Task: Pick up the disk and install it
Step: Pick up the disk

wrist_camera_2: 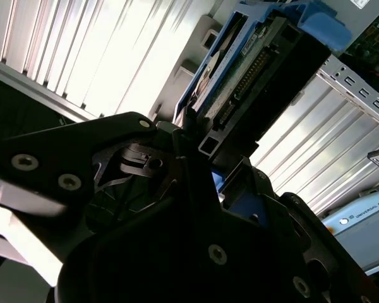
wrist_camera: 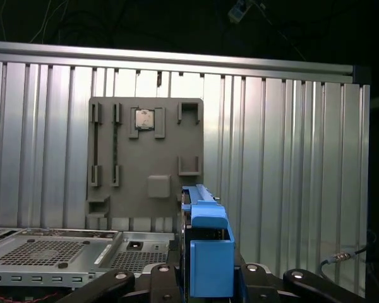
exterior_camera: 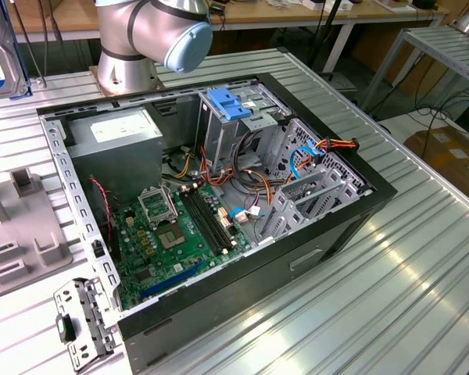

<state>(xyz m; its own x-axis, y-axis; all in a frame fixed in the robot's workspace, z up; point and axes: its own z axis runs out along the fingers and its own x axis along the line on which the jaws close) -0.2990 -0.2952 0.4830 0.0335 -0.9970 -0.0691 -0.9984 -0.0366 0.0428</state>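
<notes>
The fingers (wrist_camera: 159, 278) are clamping narrow on the disk (wrist_camera_2: 252, 69), holding it edge-up above the counter (exterior_camera: 422, 258), out beyond the open computer case (exterior_camera: 219, 203) on the exterior view's left. So the pickup is looking done. The installing is waiting, since the disk is hanging well apart from the case's drive cage (exterior_camera: 242, 125).
</notes>
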